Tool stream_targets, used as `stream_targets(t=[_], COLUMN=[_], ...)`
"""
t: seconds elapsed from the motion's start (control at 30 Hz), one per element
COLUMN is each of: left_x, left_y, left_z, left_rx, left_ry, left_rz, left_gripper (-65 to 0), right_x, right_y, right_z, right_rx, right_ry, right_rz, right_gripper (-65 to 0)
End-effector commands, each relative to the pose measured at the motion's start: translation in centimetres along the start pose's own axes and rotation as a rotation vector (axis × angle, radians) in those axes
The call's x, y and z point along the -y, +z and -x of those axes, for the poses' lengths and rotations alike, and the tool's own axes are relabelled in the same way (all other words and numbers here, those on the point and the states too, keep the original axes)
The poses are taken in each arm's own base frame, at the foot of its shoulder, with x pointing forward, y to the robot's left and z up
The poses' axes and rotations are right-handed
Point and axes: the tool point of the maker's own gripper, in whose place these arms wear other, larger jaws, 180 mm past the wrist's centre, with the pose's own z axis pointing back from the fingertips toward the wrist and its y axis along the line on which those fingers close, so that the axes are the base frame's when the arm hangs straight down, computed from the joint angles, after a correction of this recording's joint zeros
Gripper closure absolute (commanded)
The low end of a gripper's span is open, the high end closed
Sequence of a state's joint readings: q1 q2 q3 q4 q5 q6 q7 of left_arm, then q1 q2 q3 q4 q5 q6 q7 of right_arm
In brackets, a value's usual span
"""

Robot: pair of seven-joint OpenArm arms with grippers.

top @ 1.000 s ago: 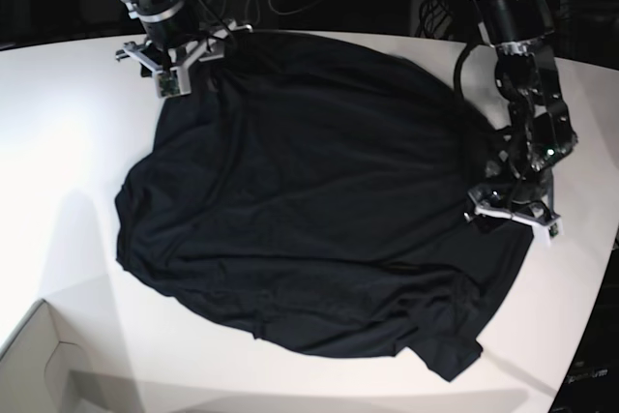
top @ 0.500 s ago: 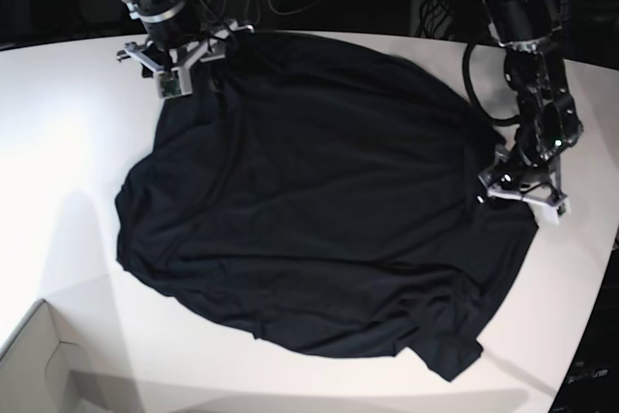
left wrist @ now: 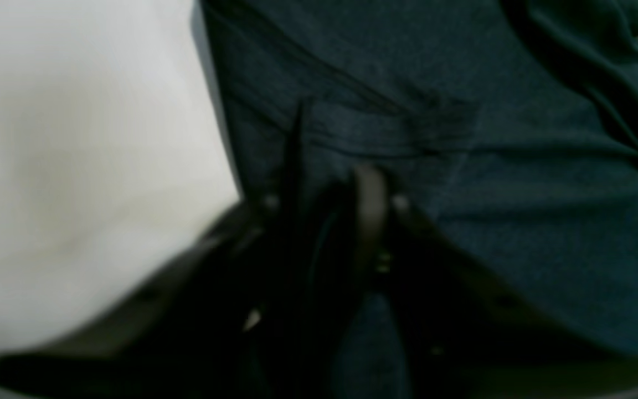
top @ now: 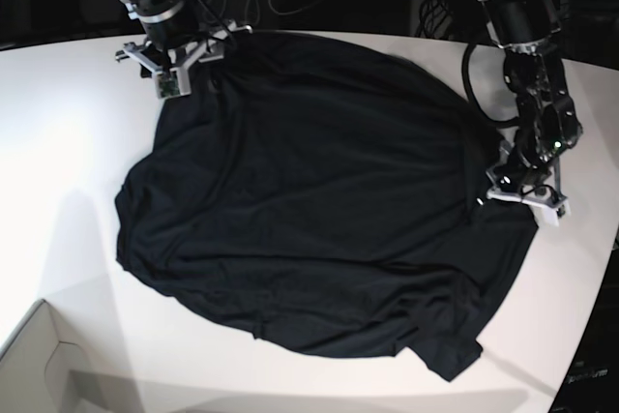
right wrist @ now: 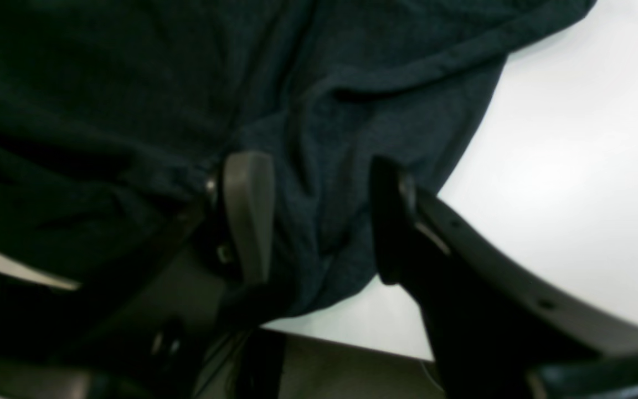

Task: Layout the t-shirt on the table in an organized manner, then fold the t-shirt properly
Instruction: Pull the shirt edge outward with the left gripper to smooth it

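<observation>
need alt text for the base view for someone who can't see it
A plain black, soft fabric t-shirt lies spread and rumpled across a smooth white table. The right arm's pincer sits at the shirt's far left corner, and the left arm's pincer presses on its right edge. A pale cardboard box corner shows at lower left.

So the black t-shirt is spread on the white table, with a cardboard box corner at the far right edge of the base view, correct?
Not quite. The cardboard box corner sits at the bottom left of the base view, not the far right edge. The rest holds: the black t-shirt is spread on the white table.
</observation>
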State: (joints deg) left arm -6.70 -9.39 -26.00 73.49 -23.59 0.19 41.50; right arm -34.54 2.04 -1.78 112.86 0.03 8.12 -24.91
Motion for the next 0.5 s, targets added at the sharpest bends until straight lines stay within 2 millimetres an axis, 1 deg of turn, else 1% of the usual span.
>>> stream_targets(t=[0.0, 0.03, 0.07, 0.13, 0.23, 0.27, 0.33, 0.4, 0.47], left_x=[0.7, 0.7, 0.5, 0.4, 0.4, 0.6, 1.6, 2.0, 1.4], left_y=[0.3, 0.3, 0.2, 0.2, 0.5, 0.8, 2.0, 3.6, 5.8], left_z=[-2.1, -2.1, -2.0, -1.9, -2.1, -2.6, -4.2, -4.8, -6.7], left_rx=[0.056, 0.056, 0.051, 0.049, 0.054, 0.071, 0.123, 0.162, 0.235], left_ry=[-0.009, -0.009, -0.008, -0.008, -0.01, -0.011, -0.015, -0.009, 0.008], left_rz=[0.021, 0.021, 0.018, 0.016, 0.018, 0.024, 0.059, 0.089, 0.101], left_gripper=[-7.2, -2.3, 0.0, -1.3, 0.0, -0.1, -0.1, -0.1, -0.1], right_x=[-0.1, -0.1, -0.1, -0.1, -0.1, -0.1, -0.1, -0.1, -0.1], right_y=[0.3, 0.3, 0.3, 0.3, 0.3, 0.3, 0.3, 0.3, 0.3], right_z=[-0.8, -0.8, -0.8, -0.8, -0.8, -0.8, -0.8, -0.8, -0.8], right_rx=[0.033, 0.033, 0.033, 0.033, 0.033, 0.033, 0.033, 0.033, 0.033], right_ry=[-0.001, -0.001, -0.001, -0.001, -0.001, -0.001, -0.001, -0.001, -0.001], right_rz=[-0.005, -0.005, -0.005, -0.005, -0.003, -0.003, -0.003, -0.003, -0.003], right_gripper=[-28.8, -28.8, -28.8, -28.8, -28.8, -28.8, -28.8, -28.8, -28.8])
